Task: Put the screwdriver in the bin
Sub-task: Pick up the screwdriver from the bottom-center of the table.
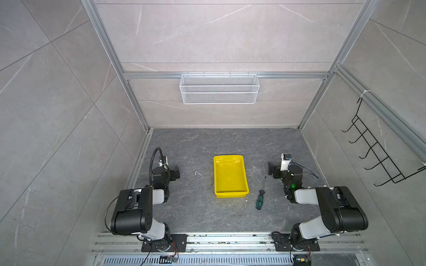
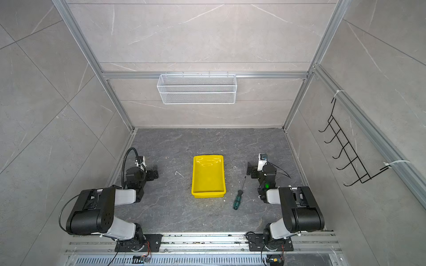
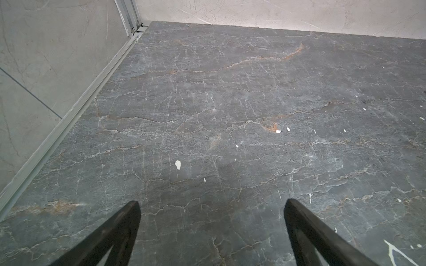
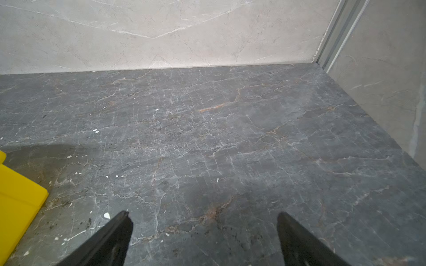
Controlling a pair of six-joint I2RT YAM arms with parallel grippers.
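Near bin [image 4: 18, 191], right gripper [image 4: 202, 218] wide, empty

1. We are looking at a robot test cell, a lab rig and not a home: pale stone-look wall panels [image 1: 219, 34] boxed in aluminium framing [image 1: 152, 75].
2. At six o'clock, the left arm [image 1: 131, 214] and right arm [image 1: 341, 211] are bolted to metal rails [image 1: 230, 242].
3. We see a wire mesh basket [image 1: 219, 89] hanging at twelve o'clock and a black hook rack [image 1: 380, 150] at three.

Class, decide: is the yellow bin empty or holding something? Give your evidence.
Empty. In a top view the bin shows only its bare yellow floor; the screwdriver lies outside, beside it.
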